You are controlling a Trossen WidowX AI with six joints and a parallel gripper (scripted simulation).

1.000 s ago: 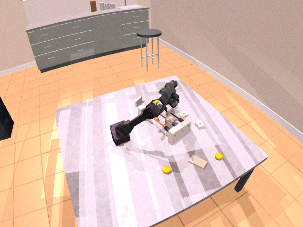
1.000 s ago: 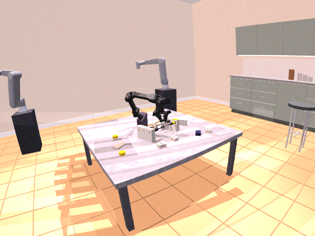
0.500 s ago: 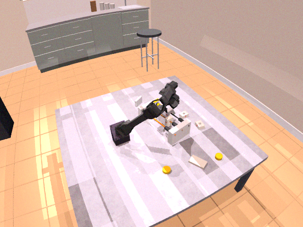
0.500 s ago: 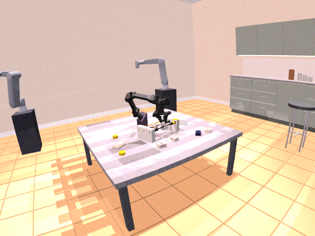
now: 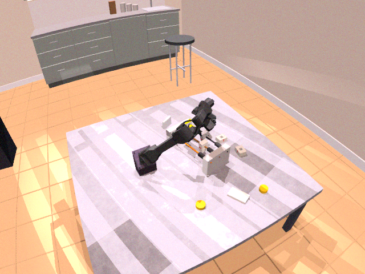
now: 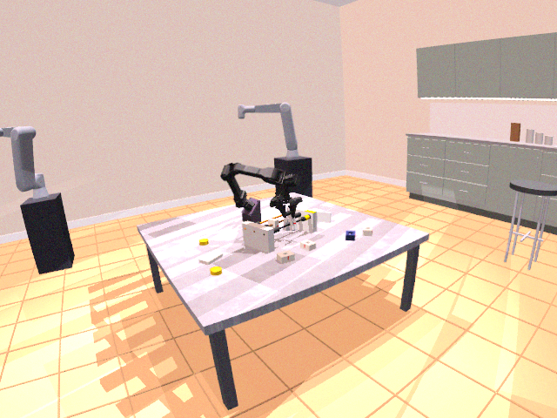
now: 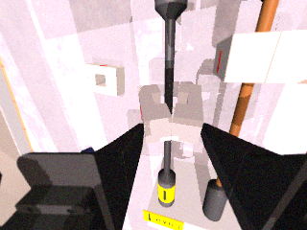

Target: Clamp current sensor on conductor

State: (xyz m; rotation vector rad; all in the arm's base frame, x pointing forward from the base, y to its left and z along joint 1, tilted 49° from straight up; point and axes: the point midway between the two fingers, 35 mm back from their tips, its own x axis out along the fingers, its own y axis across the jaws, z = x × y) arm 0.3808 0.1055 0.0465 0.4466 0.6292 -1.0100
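Note:
My gripper [image 7: 172, 127] is shut on the grey-beige split-core sensor [image 7: 157, 117]. In the wrist view the sensor's two halves stand apart at the far end, with the black conductor [image 7: 167, 155] showing between them and running under its near end. Whether it surrounds the conductor or sits above it cannot be told. The conductor has a yellow band [image 7: 166, 193] near a yellow label [image 7: 163, 219] on the end block; the lettering is too blurred to read. The sensor's arrow is not visible. Another pale sensor [image 7: 251, 57] [image 5: 203, 145] sits on an orange conductor.
The front end block [image 5: 216, 161] [image 6: 258, 237] stands across the conductors. Loose pale blocks lie beside the rig, one [image 7: 114, 80] left in the wrist view. A blue block [image 6: 350, 235], two yellow discs [image 5: 201, 205] [image 5: 263, 188] and a white slab [image 5: 238, 195] are farther off.

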